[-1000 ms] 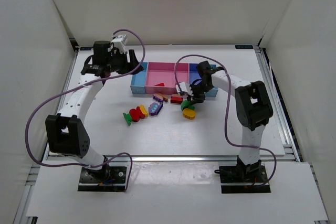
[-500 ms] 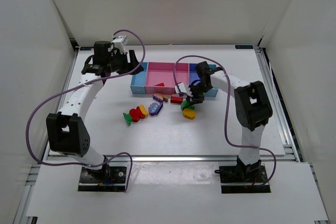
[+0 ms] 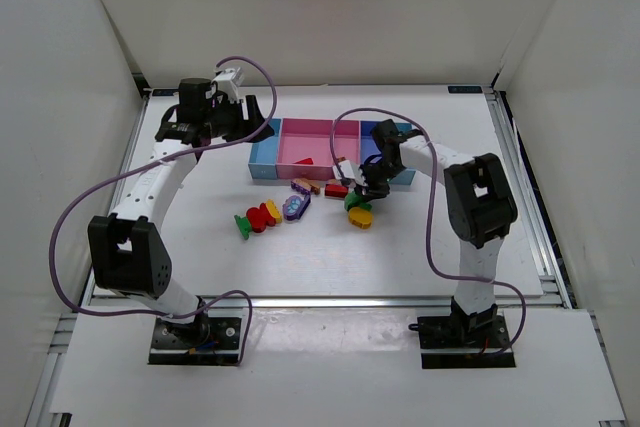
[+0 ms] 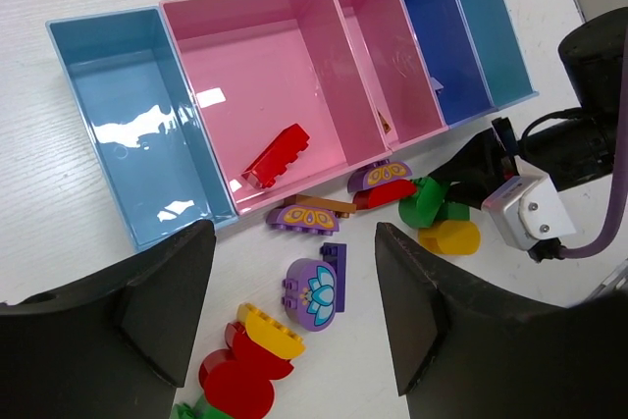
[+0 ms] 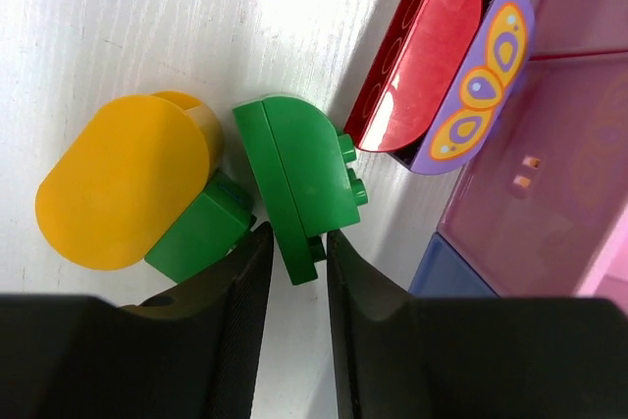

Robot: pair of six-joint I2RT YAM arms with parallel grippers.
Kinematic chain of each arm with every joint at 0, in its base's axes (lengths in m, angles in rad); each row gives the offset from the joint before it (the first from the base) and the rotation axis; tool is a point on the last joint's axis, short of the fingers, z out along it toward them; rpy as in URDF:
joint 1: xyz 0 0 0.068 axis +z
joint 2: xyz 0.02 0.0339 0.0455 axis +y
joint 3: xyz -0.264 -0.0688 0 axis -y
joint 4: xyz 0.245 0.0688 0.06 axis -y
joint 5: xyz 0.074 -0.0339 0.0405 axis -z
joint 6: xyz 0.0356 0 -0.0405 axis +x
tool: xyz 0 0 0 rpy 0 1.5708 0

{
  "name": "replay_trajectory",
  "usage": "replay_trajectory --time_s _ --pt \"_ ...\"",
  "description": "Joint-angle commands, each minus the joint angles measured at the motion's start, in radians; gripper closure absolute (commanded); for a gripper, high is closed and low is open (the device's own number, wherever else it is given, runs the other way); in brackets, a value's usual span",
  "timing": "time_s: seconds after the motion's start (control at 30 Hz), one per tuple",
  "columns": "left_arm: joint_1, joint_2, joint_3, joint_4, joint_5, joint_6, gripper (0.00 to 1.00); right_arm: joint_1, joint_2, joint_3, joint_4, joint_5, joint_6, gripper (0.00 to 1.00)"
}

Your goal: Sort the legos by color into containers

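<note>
The legos lie in front of the containers [image 3: 300,127], a joined row of light blue [image 4: 128,115], pink [image 4: 265,56] and blue [image 4: 437,36] bins. One red lego [image 4: 277,155] lies in the big pink bin. My right gripper [image 5: 294,242] is down at the table, its fingers [image 5: 235,291] closing on a green lego [image 5: 299,179] next to a yellow one [image 5: 123,179] and a smaller green block [image 5: 201,228]. A red lego [image 5: 417,56] and a purple one [image 5: 481,85] lie by the bins. My left gripper [image 4: 289,272] hovers open and empty above the bins' left end.
A purple flower lego [image 4: 319,291], a yellow lego [image 4: 270,331] and red rounded legos [image 4: 235,385] lie left of centre on the white table. Another purple lego [image 4: 309,215] touches the pink bin's front wall. White walls enclose the table.
My right gripper has shifted very slightly towards the green lego. The left arm has not moved.
</note>
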Motion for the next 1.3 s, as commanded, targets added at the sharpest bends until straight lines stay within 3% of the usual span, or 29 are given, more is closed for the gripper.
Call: replay_trajectory --time_s 0.0,0.2,0.37,0.47,0.53,0.73,1.0,1.27 --pt "0.008 -0.001 0.028 0.011 0.023 -0.006 0.23 0.003 0.012 -0.001 -0.015 -0.009 0.009 0.68" --pt "0.008 0.002 0.030 0.011 0.026 -0.004 0.23 0.004 0.026 0.011 -0.012 -0.001 0.034 0.75" --pt "0.009 -0.005 0.020 0.011 0.043 -0.013 0.25 0.006 0.012 0.008 0.043 0.005 0.103 0.87" --pt "0.026 -0.028 -0.025 0.063 0.163 -0.056 0.25 0.006 -0.034 -0.001 0.068 0.009 0.141 0.88" --pt "0.046 -0.041 -0.068 0.128 0.315 -0.129 0.24 0.004 -0.102 -0.033 0.123 0.008 0.172 0.88" --pt "0.068 0.044 -0.079 0.146 0.648 -0.295 0.27 0.026 -0.280 -0.084 0.209 -0.015 0.239 0.88" --pt "0.051 0.125 -0.012 0.094 0.684 -0.305 0.28 0.099 -0.494 -0.156 0.341 -0.037 0.242 0.89" --pt "-0.013 0.157 0.048 0.018 0.728 -0.245 0.28 0.198 -0.543 -0.173 0.367 -0.055 0.199 0.89"
